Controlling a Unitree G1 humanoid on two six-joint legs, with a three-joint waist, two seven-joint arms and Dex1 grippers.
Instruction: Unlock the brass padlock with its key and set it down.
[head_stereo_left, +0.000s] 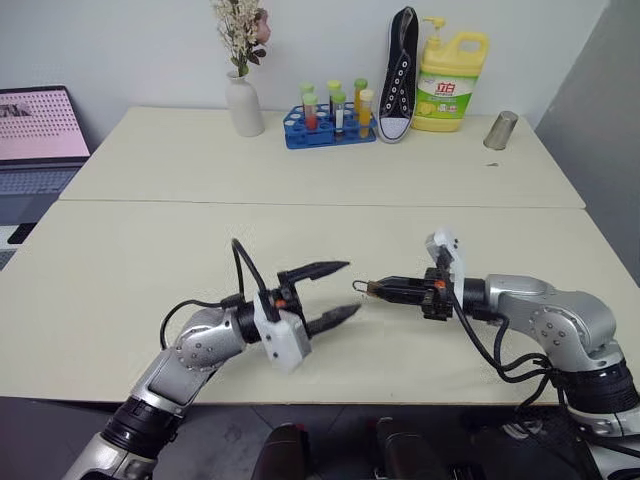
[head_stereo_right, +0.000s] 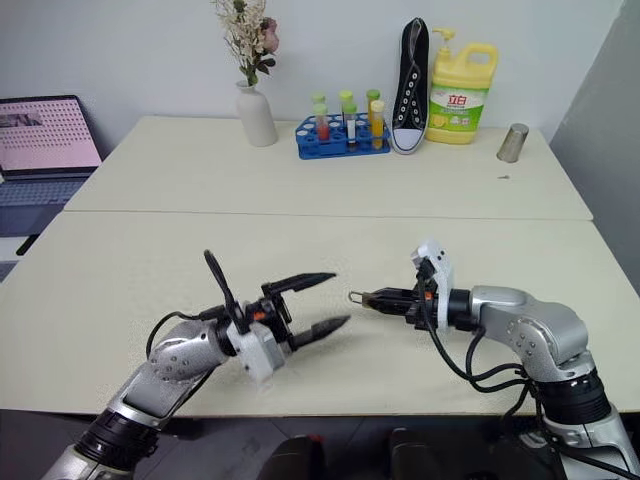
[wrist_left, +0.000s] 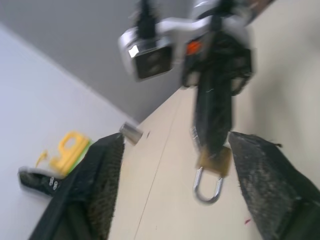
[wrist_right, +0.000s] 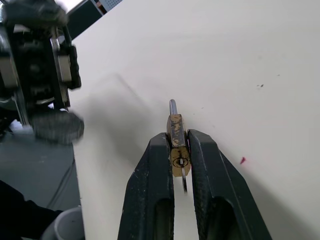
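Brass padlock (wrist_right: 176, 142) pinched in right claw (wrist_right: 178, 145), left claw (head_stereo_left: 338, 291) spread

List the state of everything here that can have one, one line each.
Left end effector: open, empty, off the table.
Right end effector: shut on the padlock, off the table.
Padlock: pinched between the fingers, shackle pointing toward the left end effector; locked or unlocked, cannot tell.
Soap bottle: upright.
Shoe: standing on end against the wall.
Metal cup: upside down.
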